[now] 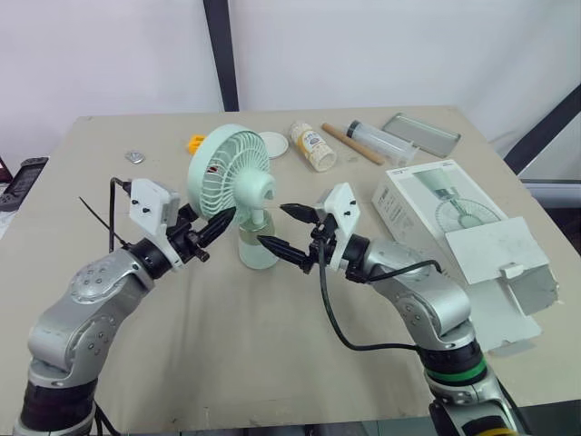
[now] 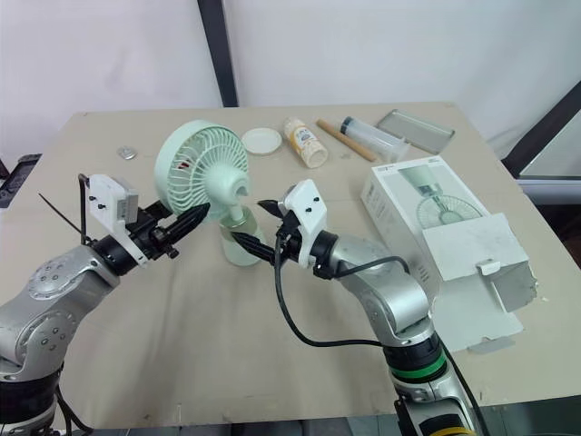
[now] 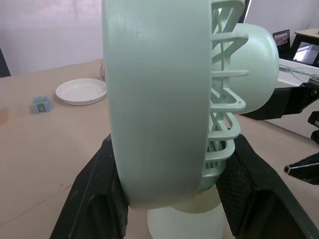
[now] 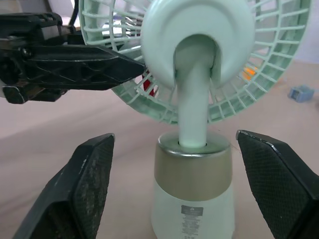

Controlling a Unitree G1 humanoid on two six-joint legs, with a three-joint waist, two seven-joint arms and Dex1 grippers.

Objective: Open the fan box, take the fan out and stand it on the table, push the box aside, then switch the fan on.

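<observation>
The mint-green fan [image 1: 227, 173] stands upright on the table [image 1: 227, 345], its base [image 4: 192, 184] resting on the wood. My left gripper [image 1: 227, 218] reaches in from the left, its fingers [image 3: 94, 199] closed across the lower edge of the fan's head, one on the front ring and one on the rear cage. My right gripper [image 1: 275, 227] is open, with its fingers [image 4: 92, 179] spread wide on either side of the base and stem, touching neither. The white fan box [image 1: 436, 213] lies on its side at the right with its end flap [image 1: 504, 263] hanging open.
Along the table's far side lie a white lid [image 1: 272, 143], a small bottle [image 1: 313, 145], a wooden stick [image 1: 354, 143], a clear tube [image 1: 381, 141], a metal tray [image 1: 420, 133], a yellow piece [image 1: 196, 143] and a small metal disc [image 1: 136, 156]. A black remote [image 1: 23, 177] sits beyond the left edge.
</observation>
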